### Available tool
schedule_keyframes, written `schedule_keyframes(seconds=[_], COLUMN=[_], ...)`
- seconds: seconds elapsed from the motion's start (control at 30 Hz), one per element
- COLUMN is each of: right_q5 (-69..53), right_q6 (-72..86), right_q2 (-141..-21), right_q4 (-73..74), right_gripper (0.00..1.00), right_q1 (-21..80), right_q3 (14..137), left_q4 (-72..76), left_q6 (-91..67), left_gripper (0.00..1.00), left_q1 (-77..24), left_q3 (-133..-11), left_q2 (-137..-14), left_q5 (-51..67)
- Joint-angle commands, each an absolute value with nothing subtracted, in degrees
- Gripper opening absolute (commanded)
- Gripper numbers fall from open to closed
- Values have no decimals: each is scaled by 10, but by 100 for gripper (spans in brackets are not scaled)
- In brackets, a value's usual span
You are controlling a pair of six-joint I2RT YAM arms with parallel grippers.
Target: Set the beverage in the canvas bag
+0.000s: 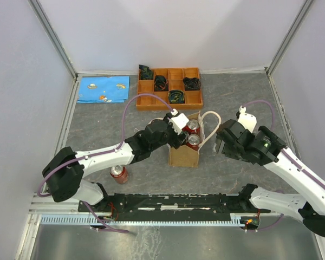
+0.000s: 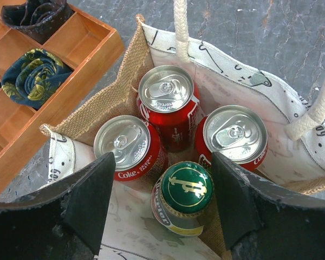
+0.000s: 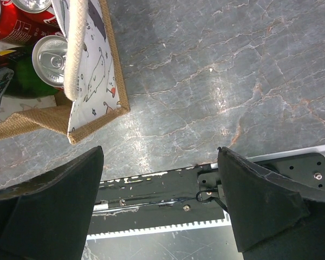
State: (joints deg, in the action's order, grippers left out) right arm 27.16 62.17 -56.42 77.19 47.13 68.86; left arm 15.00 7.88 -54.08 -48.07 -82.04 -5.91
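The tan canvas bag (image 1: 183, 156) stands mid-table with cream rope handles (image 1: 210, 125). In the left wrist view its burlap wall (image 2: 119, 92) surrounds three red Coke cans (image 2: 165, 89) and a green-capped bottle (image 2: 187, 187), all upright. My left gripper (image 2: 162, 187) hovers open over the bag mouth (image 1: 179, 135), its jaws either side of the bottle cap without touching it. My right gripper (image 3: 160, 162) is open and empty, just right of the bag (image 1: 222, 142). Another red can (image 1: 118, 173) stands on the table left of the bag.
An orange compartmented tray (image 1: 170, 103) holding dark rolled items sits behind the bag, also in the left wrist view (image 2: 81, 51). A blue patterned cloth (image 1: 103, 89) lies back left. A black rail (image 1: 168, 203) runs along the near edge. The bag's corner shows in the right wrist view (image 3: 95, 81).
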Motion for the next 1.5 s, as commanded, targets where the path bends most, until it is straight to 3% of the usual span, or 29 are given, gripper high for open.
schedule_keyframes(seconds=[0.0, 0.43, 0.9, 1.23, 1.47], right_q5=[276, 276, 291, 335, 322], right_q6=[629, 624, 621, 604, 627], right_q2=[-564, -578, -564, -555, -526], right_q4=[766, 758, 753, 787, 783], right_gripper=[94, 94, 94, 93, 93], right_q1=[471, 471, 471, 471, 471], right_q3=[688, 695, 696, 745, 705], left_q4=[162, 139, -41, -57, -16], left_q6=[67, 66, 241, 357, 362], left_gripper=[78, 78, 71, 70, 70], left_q1=[-541, -541, -559, -601, -601], left_q3=[-516, -543, -485, -431, -433], left_q2=[-787, -754, -605, -638, -677], left_q5=[-63, -66, 250, 192, 148])
